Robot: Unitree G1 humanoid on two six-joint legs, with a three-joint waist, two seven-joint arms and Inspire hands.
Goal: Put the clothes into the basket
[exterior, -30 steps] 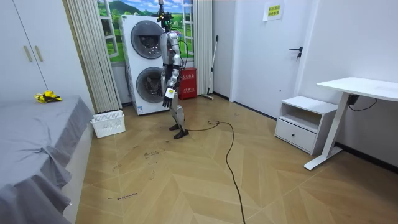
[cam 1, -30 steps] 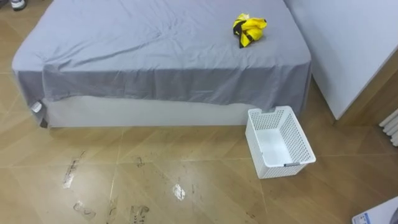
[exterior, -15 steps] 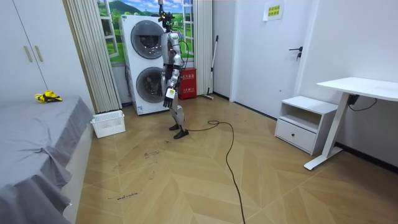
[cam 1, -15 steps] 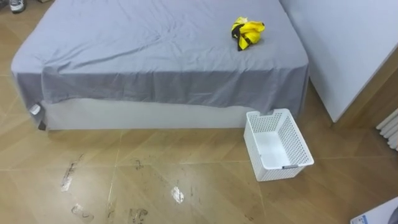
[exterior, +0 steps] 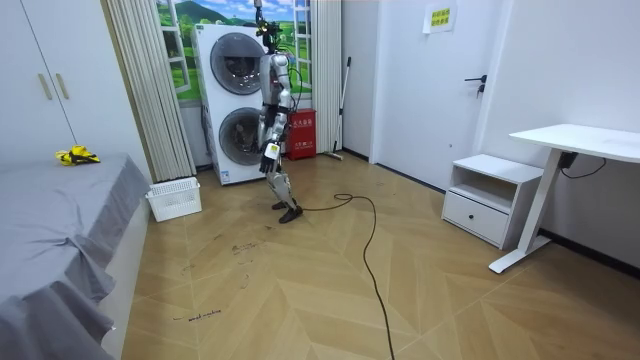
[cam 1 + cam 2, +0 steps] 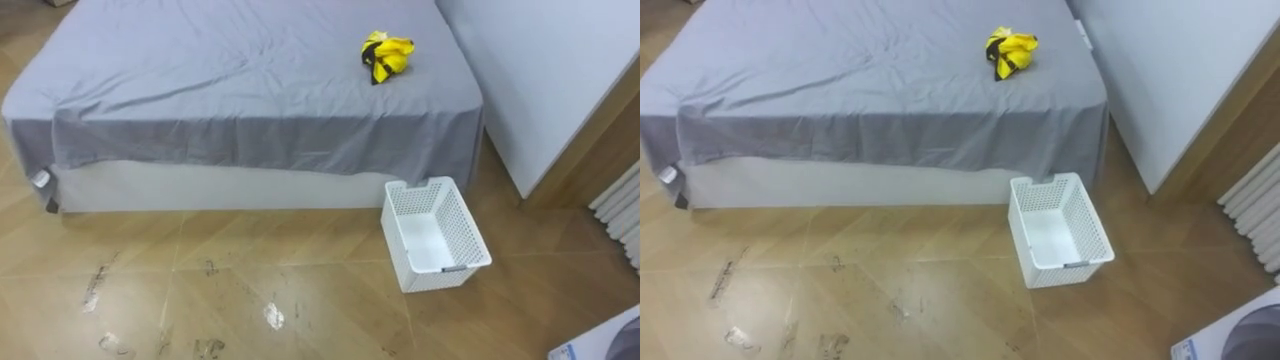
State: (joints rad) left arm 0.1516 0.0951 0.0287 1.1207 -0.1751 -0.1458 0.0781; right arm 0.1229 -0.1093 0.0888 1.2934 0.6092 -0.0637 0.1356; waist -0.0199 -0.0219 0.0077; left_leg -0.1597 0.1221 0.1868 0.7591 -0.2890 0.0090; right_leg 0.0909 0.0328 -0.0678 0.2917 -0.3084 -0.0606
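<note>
A crumpled yellow and black garment (image 6: 385, 55) lies on the grey bed (image 6: 230, 80), by its near right corner. On the wooden floor below the bed's right corner stands a white perforated basket (image 6: 465, 232) with nothing in it. In the room view I stand by the stacked washing machines, a few metres from the bed (image 5: 50, 220), the basket (image 5: 174, 198) and the garment (image 5: 76, 155). My left hand (image 5: 268, 152) hangs at my side.
A white panel (image 6: 540, 70) rises right of the bed, with a curtain (image 6: 620, 205) beyond it. Behind me are the washing machines (image 5: 238, 100) and a curtain (image 5: 145, 90). A desk (image 5: 585, 140) and low cabinet (image 5: 490, 195) stand at the room view's right.
The eye view has shifted, so bed, garment and basket now sit a little further left. In the room view both my feet are still on the floor in the same place.
</note>
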